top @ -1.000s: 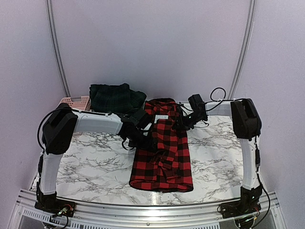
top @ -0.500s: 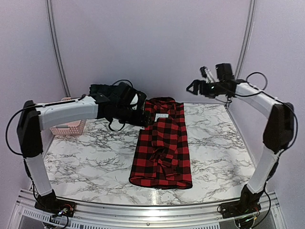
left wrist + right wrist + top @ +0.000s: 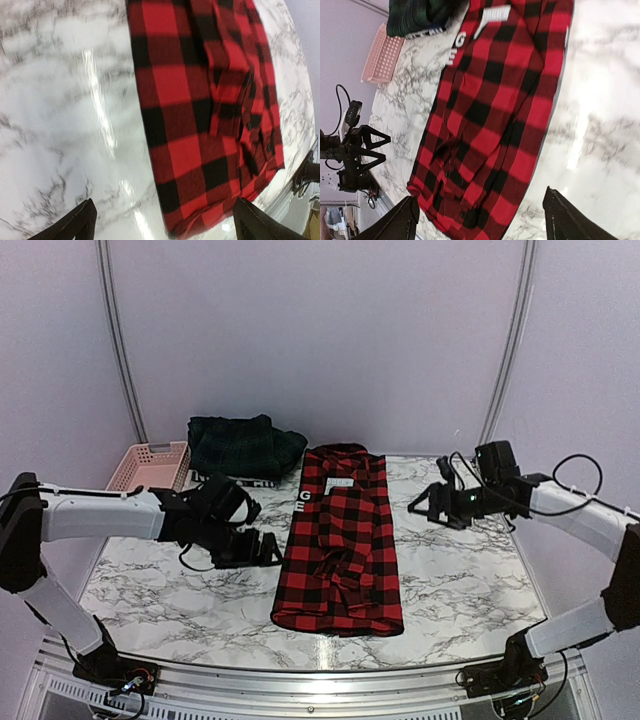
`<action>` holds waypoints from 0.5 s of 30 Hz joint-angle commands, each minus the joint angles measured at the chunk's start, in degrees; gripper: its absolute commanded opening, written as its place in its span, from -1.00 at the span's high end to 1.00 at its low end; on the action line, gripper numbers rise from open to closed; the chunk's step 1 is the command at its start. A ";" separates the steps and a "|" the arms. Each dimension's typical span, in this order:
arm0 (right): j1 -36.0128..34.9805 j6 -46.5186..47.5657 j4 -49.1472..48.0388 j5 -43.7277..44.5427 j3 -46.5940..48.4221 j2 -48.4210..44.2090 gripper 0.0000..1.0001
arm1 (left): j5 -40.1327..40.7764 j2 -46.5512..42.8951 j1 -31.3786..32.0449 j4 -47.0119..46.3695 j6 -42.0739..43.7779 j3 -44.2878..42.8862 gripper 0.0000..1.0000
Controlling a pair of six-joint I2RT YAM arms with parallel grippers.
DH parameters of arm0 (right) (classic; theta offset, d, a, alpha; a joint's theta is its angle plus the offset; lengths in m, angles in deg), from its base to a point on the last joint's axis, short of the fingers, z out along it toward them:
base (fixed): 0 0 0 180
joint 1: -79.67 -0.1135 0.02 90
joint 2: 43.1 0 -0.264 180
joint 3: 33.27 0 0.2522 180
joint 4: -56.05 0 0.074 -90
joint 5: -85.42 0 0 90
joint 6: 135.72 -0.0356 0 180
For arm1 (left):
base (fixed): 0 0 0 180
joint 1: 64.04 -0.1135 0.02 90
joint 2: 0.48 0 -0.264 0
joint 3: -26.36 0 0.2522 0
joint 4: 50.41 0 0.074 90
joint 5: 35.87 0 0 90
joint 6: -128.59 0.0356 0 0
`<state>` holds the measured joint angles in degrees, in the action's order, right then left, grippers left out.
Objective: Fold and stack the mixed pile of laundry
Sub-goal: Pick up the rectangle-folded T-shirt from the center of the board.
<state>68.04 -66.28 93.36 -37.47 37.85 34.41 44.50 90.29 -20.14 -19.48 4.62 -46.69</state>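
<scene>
Withdrawn left hand (image 3: 266,548) and right hand (image 3: 422,504) flank the checked shirt (image 3: 343,545).

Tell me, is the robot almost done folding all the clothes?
Partly. Done: the red-and-black checked shirt lies folded into a long strip. In hand: nothing; the left tool and right tool are open, either side of it. Left: the dark green plaid piece sits apart at the back, a navy piece with white letters peeks out beside the shirt, so nothing looks stacked yet.
</scene>
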 commanded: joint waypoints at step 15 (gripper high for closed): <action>-12.37 -11.81 -6.22 -1.01 -32.38 -8.03 -0.04 | -8.83 2.49 8.17 -16.59 -17.09 16.91 -0.12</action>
<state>57.74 -75.68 94.23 -37.58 6.29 24.43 38.08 90.11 -12.76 -31.55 -11.32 -30.08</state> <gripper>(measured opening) 0.540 0.588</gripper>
